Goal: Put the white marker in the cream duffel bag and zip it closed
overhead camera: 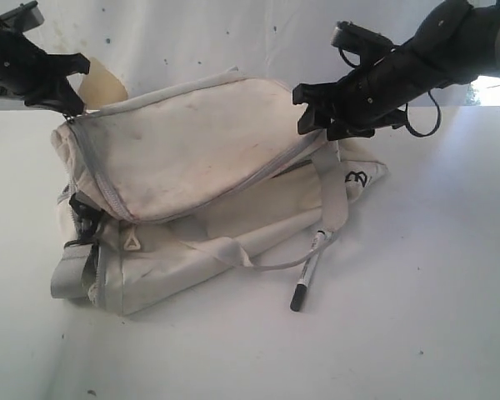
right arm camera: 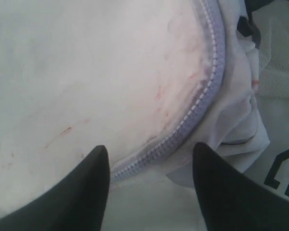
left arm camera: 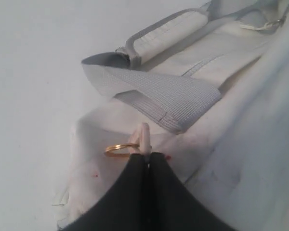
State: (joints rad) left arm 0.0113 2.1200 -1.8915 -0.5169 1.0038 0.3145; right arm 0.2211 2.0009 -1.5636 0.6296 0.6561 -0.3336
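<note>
The white marker (overhead camera: pixel 310 265) is lying outside the cream duffel bag (overhead camera: pixel 192 150), on the table (overhead camera: pixel 417 333) just in front of the bag's right end.

At the left, the left gripper (overhead camera: pixel 71 102) is pinching a small cream tab (left arm camera: pixel 144 137) with a gold ring (left arm camera: pixel 118 148) at the bag's far corner, jaws pressed together on it. Right of centre, the marker is pointing its black cap toward the camera, with its long axis running steeply front to back and its upper end meeting a strap (overhead camera: pixel 333 200). The right gripper (overhead camera: pixel 317 112) is hovering spread apart over the bag's right end, directly behind the marker. The right arm is looking the nearer one for the pickup.
</note>
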